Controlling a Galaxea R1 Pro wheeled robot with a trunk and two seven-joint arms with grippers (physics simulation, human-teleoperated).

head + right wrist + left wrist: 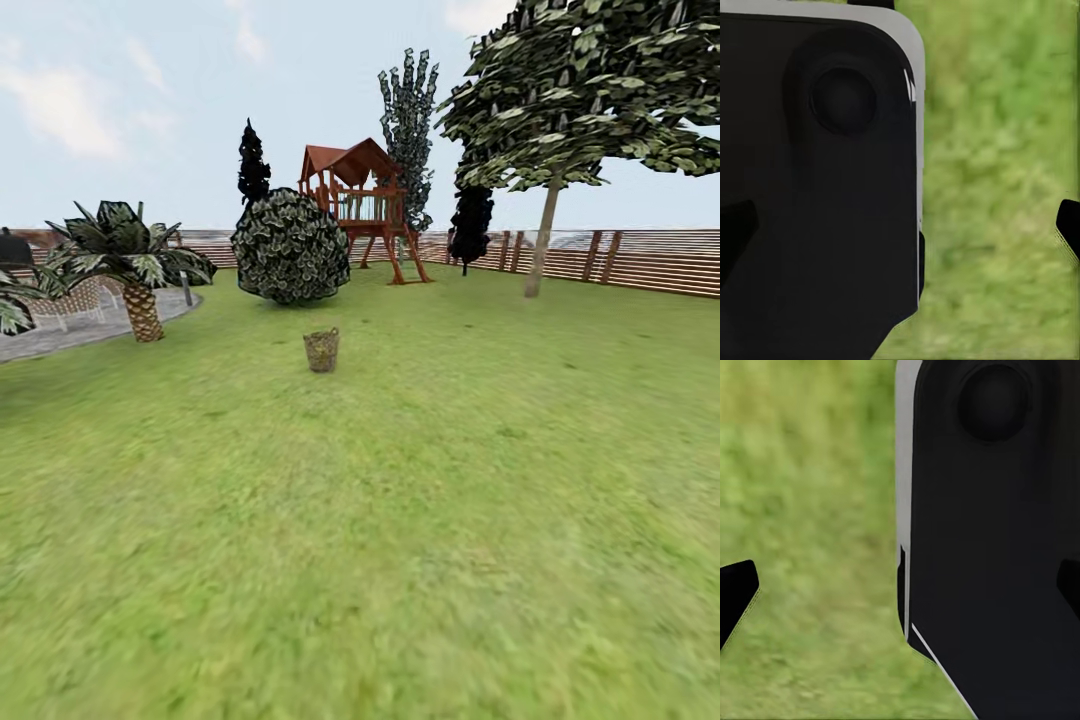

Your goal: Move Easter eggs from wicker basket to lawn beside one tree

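While we face the mottled lawn (pixel 400 520), the woven wicker basket (pixel 321 350) stands upright, well short of the pale-trunked tree (pixel 543 240). Both our grippers' fingertips (pixel 736 592) (pixel 1069 225) sit wide apart, holding nothing.

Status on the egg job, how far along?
Nothing looks done. The wicker basket stands far off on the lawn, its contents too small to tell; no eggs lie by the tree. In hand: the approach, it seems. Left: reaching the basket, then moving all three eggs to one tree.
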